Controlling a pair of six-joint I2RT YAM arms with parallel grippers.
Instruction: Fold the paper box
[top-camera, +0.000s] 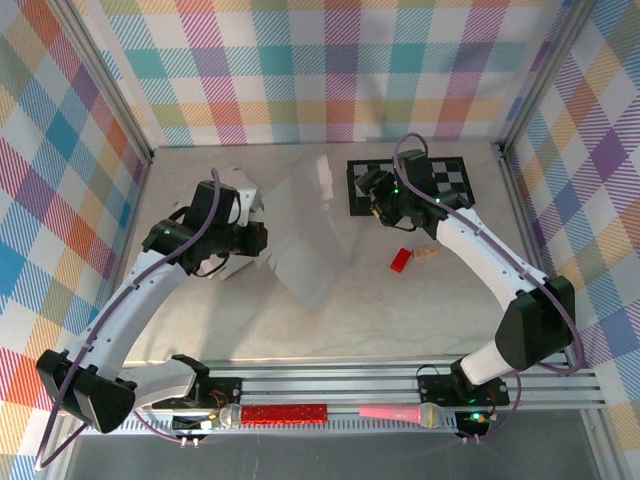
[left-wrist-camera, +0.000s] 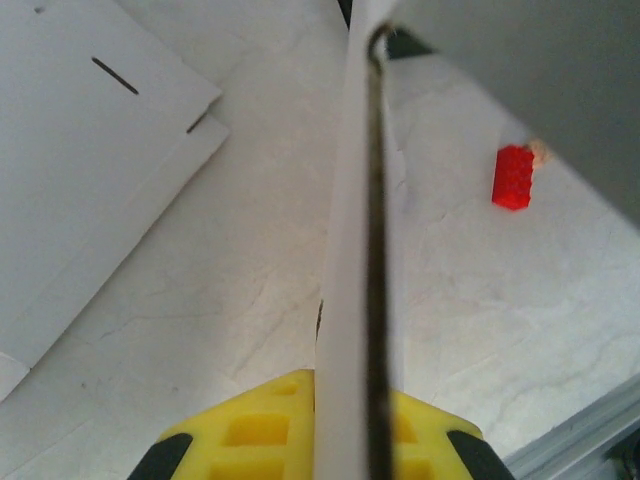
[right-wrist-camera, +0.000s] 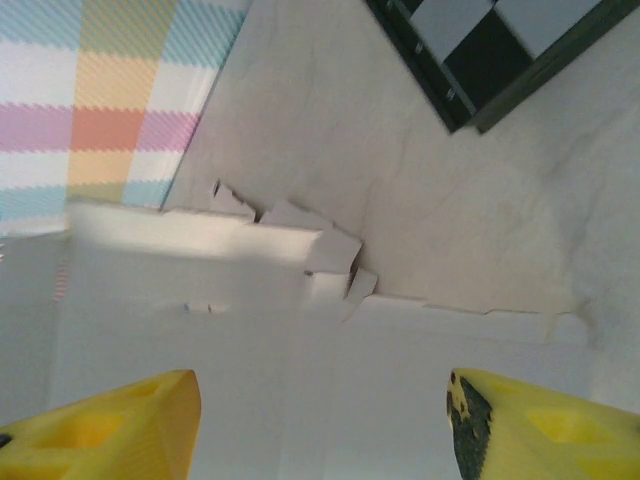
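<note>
A: What's on the surface (top-camera: 400, 320)?
B: The box (top-camera: 310, 240), mid-left. The left tool (left-wrist-camera: 345, 430) pinches a separate raised piece of card tight. The right tool (right-wrist-camera: 325, 425) is part open, empty.
A: What could go wrong?
B: A hard pull may tear it, or it slips out.

Pale table (top-camera: 350, 325) bears paper box (top-camera: 310, 240), checkerboard (top-camera: 455, 180) (far side), red brick (top-camera: 401, 260).

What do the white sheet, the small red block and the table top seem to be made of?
White sheet: thin card or stiff paper, matte; it shows a very thin edge, cut slots and crease lines.
Red block: probably hard plastic, slightly glossy; even bright colour, blocky shape, though blurred.
Table top: smooth, marble-look surface with faint veins and soft reflections; possibly laminate.
</note>
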